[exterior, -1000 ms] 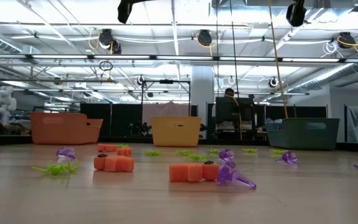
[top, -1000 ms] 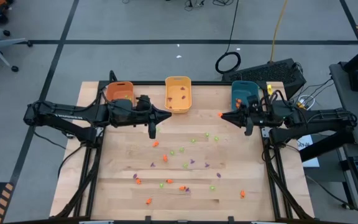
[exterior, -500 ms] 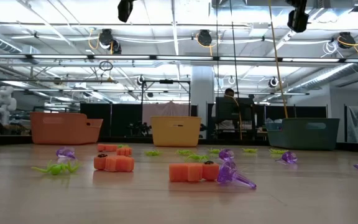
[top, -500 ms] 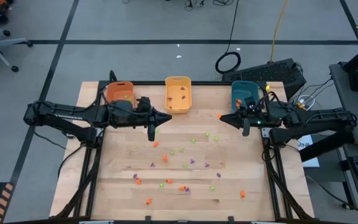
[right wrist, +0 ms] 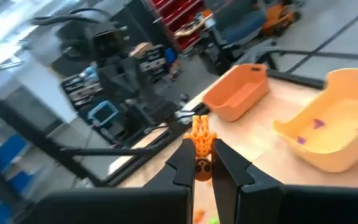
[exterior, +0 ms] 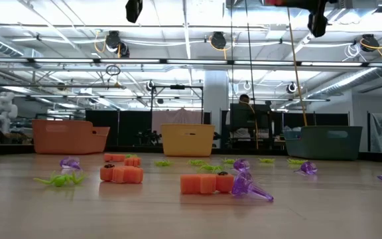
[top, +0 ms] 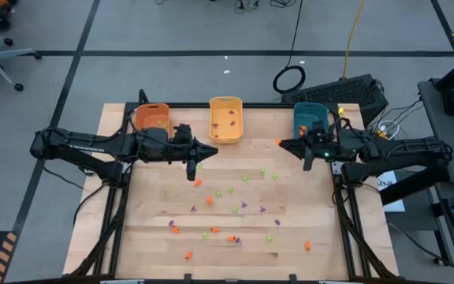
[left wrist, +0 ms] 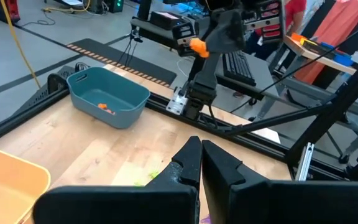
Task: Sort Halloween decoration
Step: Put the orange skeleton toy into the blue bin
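Observation:
The Halloween decoration is a scatter of tiny orange, green and purple trinkets (top: 235, 209) lying on the wooden table (top: 148, 237). My right gripper (top: 280, 143) hangs high in front of the teal bin (top: 310, 118), shut on one orange trinket (right wrist: 199, 134); the left wrist view shows that trinket (left wrist: 197, 47) too. My left gripper (top: 211, 147) hangs high between the orange bin (top: 152, 118) and the yellow bin (top: 225, 120), shut (left wrist: 199, 148) and holding nothing. The two grippers point at each other across the table. My right gripper pinches the orange trinket's lower part (right wrist: 201, 155) between its two fingers. The rest of the trinket sticks out past the fingertips (right wrist: 185, 149). The fingers lie about level, pointing toward the table's left side. The trinket is lifted well clear of the table.
Three bins stand in a row along the far edge: orange, yellow with purple bits (right wrist: 319, 123), and teal (left wrist: 107, 96) with an orange piece inside. Trinkets cover the table's middle and near part (exterior: 207, 182). A keyboard (top: 345, 91) lies beyond the table's right side.
My right gripper has turned a little at the wrist while staying in place, still shut on the orange trinket. The trinkets on the table have not moved.

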You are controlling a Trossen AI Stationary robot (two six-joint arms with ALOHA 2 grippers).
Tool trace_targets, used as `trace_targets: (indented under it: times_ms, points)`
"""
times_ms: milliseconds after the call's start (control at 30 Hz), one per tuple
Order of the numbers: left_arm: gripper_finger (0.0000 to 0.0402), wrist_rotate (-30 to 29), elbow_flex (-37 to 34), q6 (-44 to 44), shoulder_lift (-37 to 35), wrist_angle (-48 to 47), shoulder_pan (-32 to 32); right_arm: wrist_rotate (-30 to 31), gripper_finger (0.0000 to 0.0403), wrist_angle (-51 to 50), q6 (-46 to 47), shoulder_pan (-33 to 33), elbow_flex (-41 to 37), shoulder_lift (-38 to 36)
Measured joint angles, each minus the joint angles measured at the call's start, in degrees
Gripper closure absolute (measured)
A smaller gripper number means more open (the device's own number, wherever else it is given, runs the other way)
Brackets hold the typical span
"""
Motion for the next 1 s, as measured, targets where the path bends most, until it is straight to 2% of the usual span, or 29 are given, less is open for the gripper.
trace_targets:
  times_ms: [100,233,533,700,800,900,1000]
  points:
    - [0.0388,-0.04,-0.02,0.64,0.0,0.02,0.17,1.51,0.039,-2.55,-0.04,-1.19,0.23,0.01]
    - [0.0388,-1.02,-0.02,3.26,0.0,0.06,0.26,1.26,0.039,-11.04,-1.42,-4.12,3.46,0.81]
    - [0.0388,-15.08,0.0,9.32,0.0,0.09,0.34,1.24,0.039,-40.35,-0.36,-15.27,14.65,5.43]
    - [0.0388,-16.74,0.0,10.81,1.14,-0.16,2.21,1.11,0.039,-49.1,3.29,-23.28,16.09,9.75]
    - [0.0388,-15.95,0.02,10.58,2.06,0.29,3.31,-3.14,0.039,-49.21,4.61,-28.44,16.09,12.79]
    - [0.0388,-14.08,0.02,10.51,3.11,-0.08,3.69,-9.16,0.039,-48.83,3.15,-33.31,16.09,15.95]
    - [0.0388,-13.59,0.02,10.4,3.56,0.14,3.65,-12.54,0.039,-49.81,0.7,-37.7,16.09,19.53]
